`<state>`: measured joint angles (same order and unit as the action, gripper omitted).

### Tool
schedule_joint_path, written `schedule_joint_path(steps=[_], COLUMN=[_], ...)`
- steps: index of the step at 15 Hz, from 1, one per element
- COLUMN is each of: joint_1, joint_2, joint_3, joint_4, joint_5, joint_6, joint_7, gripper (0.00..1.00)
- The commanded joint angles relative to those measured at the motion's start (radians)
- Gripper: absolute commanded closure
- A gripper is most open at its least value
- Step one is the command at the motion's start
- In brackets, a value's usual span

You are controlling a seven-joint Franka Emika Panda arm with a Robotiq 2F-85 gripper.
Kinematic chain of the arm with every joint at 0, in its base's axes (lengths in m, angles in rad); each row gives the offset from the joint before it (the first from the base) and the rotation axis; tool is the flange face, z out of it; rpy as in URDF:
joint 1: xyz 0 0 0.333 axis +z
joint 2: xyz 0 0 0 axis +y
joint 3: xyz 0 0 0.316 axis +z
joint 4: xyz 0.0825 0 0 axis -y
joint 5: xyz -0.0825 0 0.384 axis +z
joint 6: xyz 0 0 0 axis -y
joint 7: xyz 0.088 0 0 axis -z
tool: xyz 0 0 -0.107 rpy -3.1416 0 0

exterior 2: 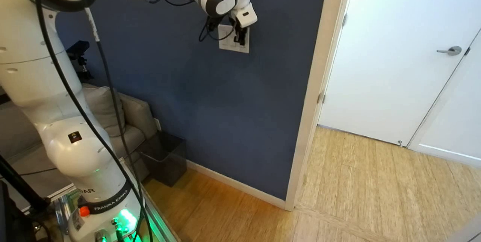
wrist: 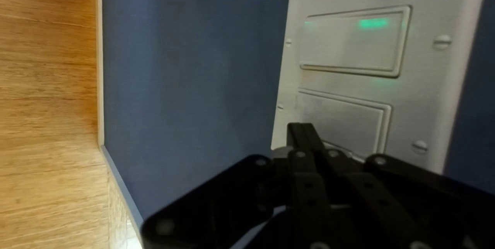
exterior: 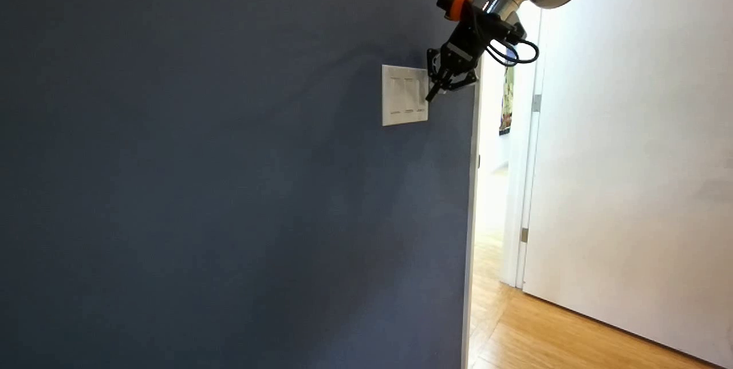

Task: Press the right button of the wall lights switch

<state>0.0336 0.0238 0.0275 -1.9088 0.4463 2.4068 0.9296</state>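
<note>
Wrist view: gripper (wrist: 301, 130), low in frame, closed on nothing; button (wrist: 344, 121), right of centre, probably stiff and slick: push its face, don't grasp.

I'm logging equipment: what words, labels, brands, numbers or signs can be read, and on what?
"FRANKA EMIKA": black band low on the arm.
"AR": arm, just above that band; any preceding letters unclear.
Dark sticker on the arm: too small to read.
Wall switch: no lettering visible.

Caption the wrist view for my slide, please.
Closed gripper in front of the nearest button of a pale switch plate on a blue wall, wooden floor at frame left.
</note>
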Motion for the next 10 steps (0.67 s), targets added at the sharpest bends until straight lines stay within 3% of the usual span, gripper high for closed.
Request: schedule_joint_path(steps=[1, 10], joint_1=[0.009, 0.018], joint_2=[0.012, 0.010], joint_3=[0.006, 0.013], joint_4=[0.009, 0.004], joint_5=[-0.055, -0.048], joint_6=[0.049, 0.106], joint_7=[0.089, 0.147], gripper=[1.00, 1.00])
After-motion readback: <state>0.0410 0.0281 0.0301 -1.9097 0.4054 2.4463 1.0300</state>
